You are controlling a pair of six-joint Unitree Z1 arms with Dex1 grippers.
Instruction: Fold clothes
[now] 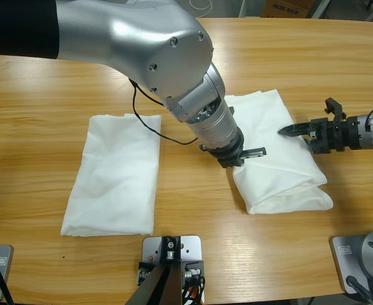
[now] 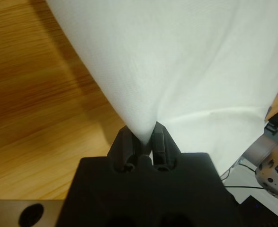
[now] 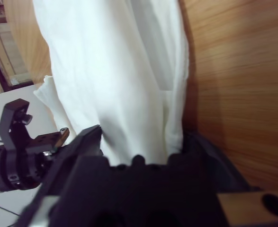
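- A long wooden table (image 1: 40, 89) with a glossy, straight-grained top is seen from above, and two white T-shirts are laid on it well apart.
- A bulky silver-grey arm (image 1: 148, 38), smooth and rounded at the elbow, is stretched from the upper left past the middle. By the wrist views it is shown to be the left arm.
- A folded T-shirt (image 1: 116, 175) is laid flat toward the left as a long, soft rectangle, untouched by either arm.
- A second T-shirt (image 1: 281, 171), right of the middle, is bunched into a thicker bundle with rolled, puffy lower edges and faint creases.
- The right gripper (image 1: 250, 155) is set at this bundle's right edge. Its black jaws are held apart, and a fold of cotton is seen between them in the right wrist view.
- The left gripper (image 1: 291, 130), brought in from the upper left, is clamped on the same shirt. In the left wrist view the fabric is drawn into a taut cone at the pinched jaws.
- A thin black cable (image 1: 151, 121) is looped beside the left arm's wrist.
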